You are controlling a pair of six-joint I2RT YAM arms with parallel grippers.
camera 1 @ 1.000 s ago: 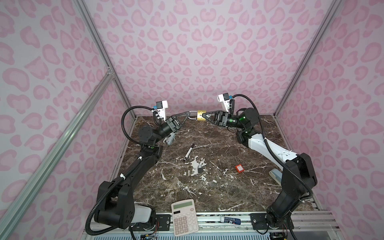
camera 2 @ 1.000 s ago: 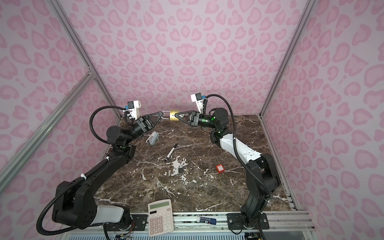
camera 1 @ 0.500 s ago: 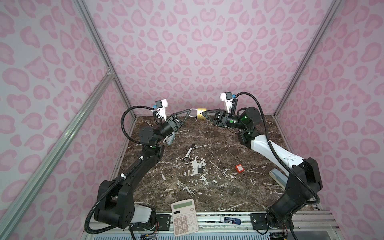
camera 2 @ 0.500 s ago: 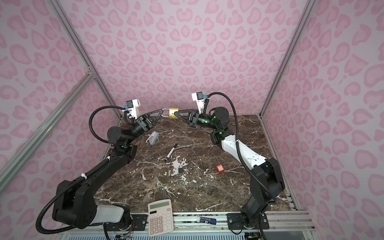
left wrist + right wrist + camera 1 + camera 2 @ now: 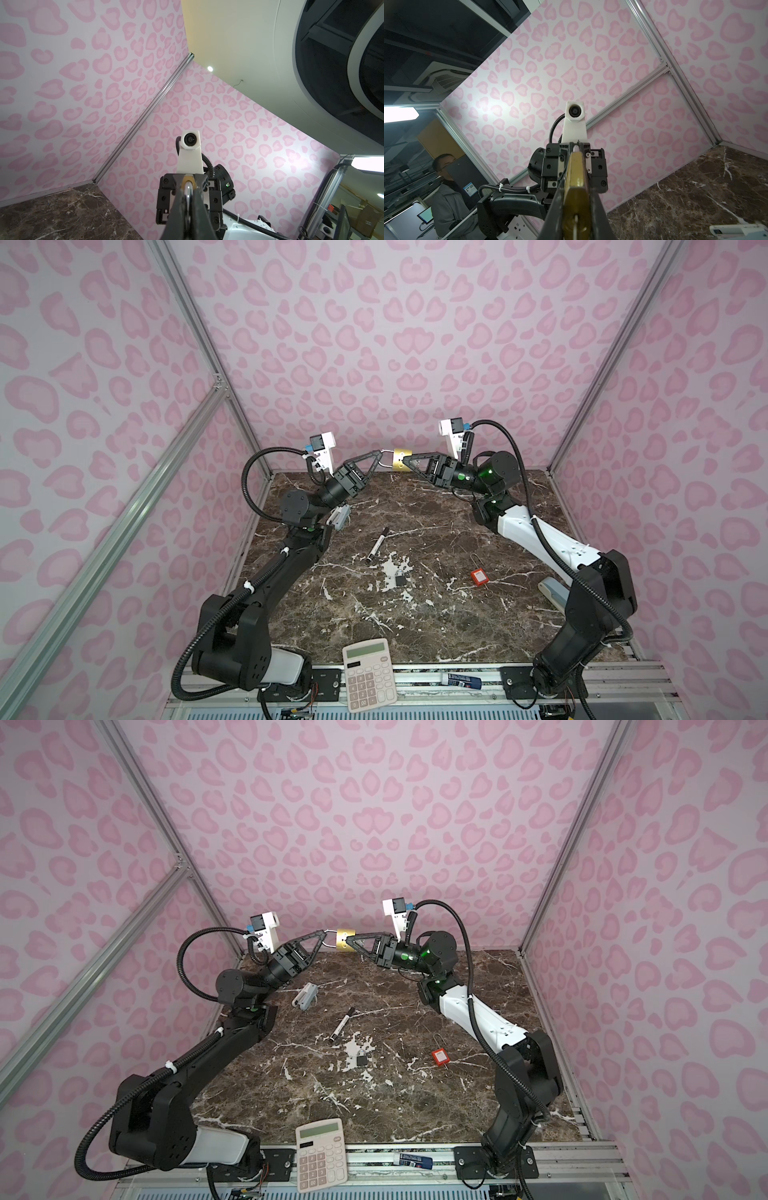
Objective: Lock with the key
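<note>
Holding the brass padlock [image 5: 400,454] aloft between both hands, well above the tabletop [image 5: 436,614].
Its shackle [image 5: 188,191] sits clenched in the left hand [image 5: 379,454], its body [image 5: 576,187] clamped in the right hand [image 5: 404,463]; a key sticks out of its keyhole between the right fingers (turning it likely remains).

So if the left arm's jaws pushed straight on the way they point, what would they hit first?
The brass padlock itself: the left jaws are shut on its shackle. Directly beyond, the right jaws clamp the lock's body, pointing back at them, so that arm probably comes next.
</note>
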